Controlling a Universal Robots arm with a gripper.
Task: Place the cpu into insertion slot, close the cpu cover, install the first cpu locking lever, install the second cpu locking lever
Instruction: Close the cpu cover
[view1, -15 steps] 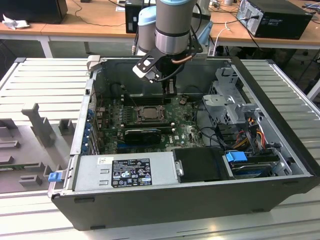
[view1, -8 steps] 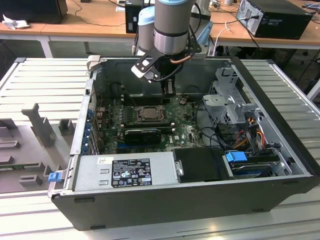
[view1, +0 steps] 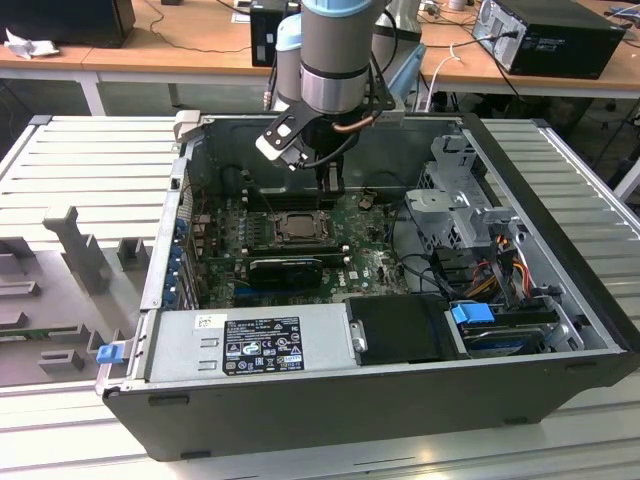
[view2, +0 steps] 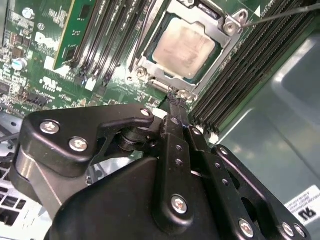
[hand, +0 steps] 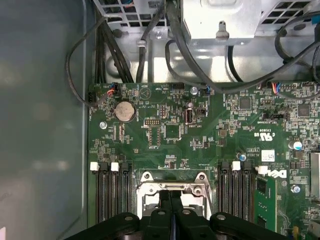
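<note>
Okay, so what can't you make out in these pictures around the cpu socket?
First wrist view: the gripper covers much of the insertion slot, and the frame edge cuts off the rest.
Second wrist view: a thin locking lever runs off the frame edge, so its end is unseen. The gripper hides the near corner of the cpu cover.
Exterior view: the insertion slot is too small to tell whether either locking lever is latched.
</note>
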